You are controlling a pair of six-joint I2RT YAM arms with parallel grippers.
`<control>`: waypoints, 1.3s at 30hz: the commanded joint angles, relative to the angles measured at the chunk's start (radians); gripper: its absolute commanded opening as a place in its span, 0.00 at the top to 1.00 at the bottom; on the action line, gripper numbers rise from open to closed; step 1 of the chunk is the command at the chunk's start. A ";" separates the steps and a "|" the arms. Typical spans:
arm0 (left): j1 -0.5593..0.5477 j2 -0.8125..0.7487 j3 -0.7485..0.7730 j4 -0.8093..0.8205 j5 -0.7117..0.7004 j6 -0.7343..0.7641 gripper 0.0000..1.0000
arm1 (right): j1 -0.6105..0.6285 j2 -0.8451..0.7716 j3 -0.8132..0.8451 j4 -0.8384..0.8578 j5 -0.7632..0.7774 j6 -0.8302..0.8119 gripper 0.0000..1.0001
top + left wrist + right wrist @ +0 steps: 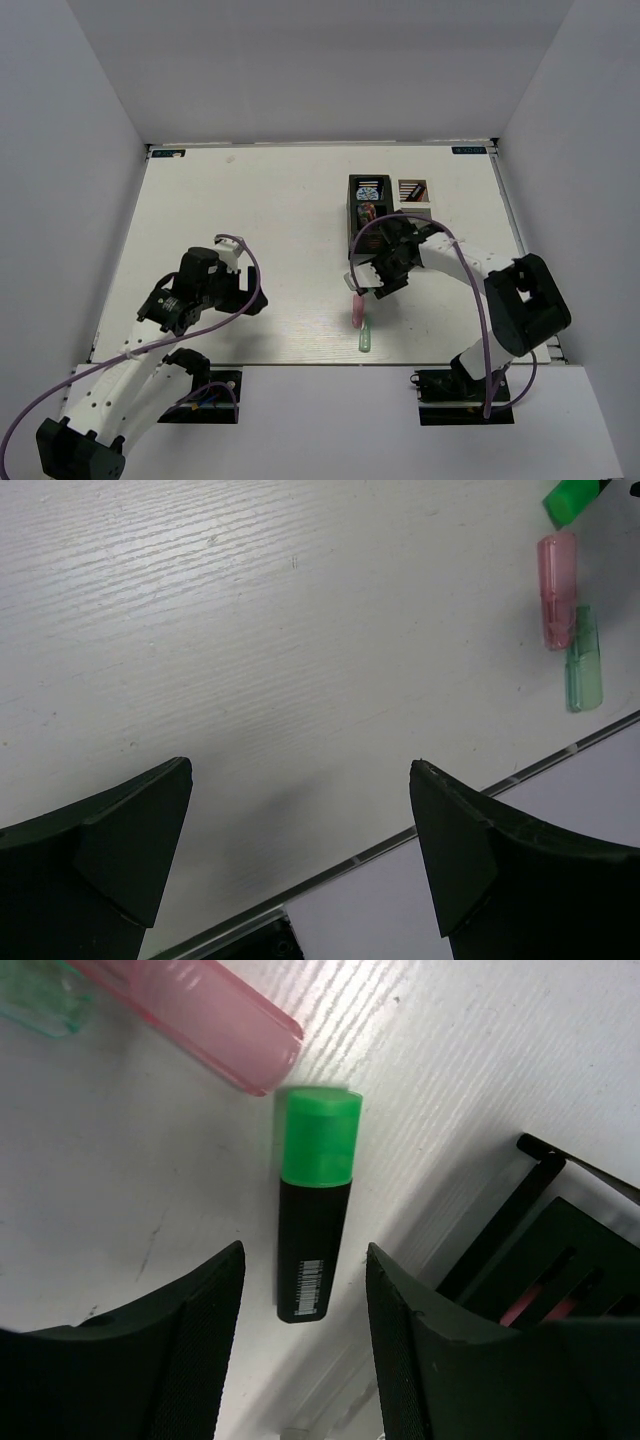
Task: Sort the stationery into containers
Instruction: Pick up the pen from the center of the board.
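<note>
A black highlighter with a green cap (312, 1220) lies on the table between the open fingers of my right gripper (303, 1260), untouched; its cap also shows in the left wrist view (572, 498). A pale pink capsule (357, 312) and a green capsule (365, 339) lie just in front of my right gripper (372, 285). The black slatted organizer (370, 205) holds a blue-white tape roll (369, 189) and pink items. The white mesh organizer (412, 192) stands beside it. My left gripper (300, 770) is open and empty over bare table.
The table's front edge (400, 835) runs just beneath my left gripper (245, 298). The black organizer's corner (540, 1250) is close beside my right fingers. White walls enclose the table on three sides.
</note>
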 commanded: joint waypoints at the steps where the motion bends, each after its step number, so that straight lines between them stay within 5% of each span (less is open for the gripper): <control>1: 0.007 -0.016 -0.007 0.013 0.025 0.012 0.00 | 0.017 0.017 -0.006 0.064 0.055 0.035 0.45; 18: 0.009 -0.025 -0.011 0.010 0.031 0.017 0.00 | 0.043 0.152 0.088 -0.080 0.137 0.014 0.43; 26: 0.007 -0.031 -0.011 0.015 0.030 0.020 0.00 | 0.046 0.212 0.165 -0.333 0.120 -0.020 0.51; 32: 0.006 -0.032 -0.013 0.012 0.031 0.018 0.00 | 0.047 0.169 0.116 -0.315 0.120 0.005 0.52; 39: 0.009 -0.031 -0.013 0.015 0.030 0.021 0.00 | 0.052 0.195 0.106 -0.226 0.135 0.222 0.54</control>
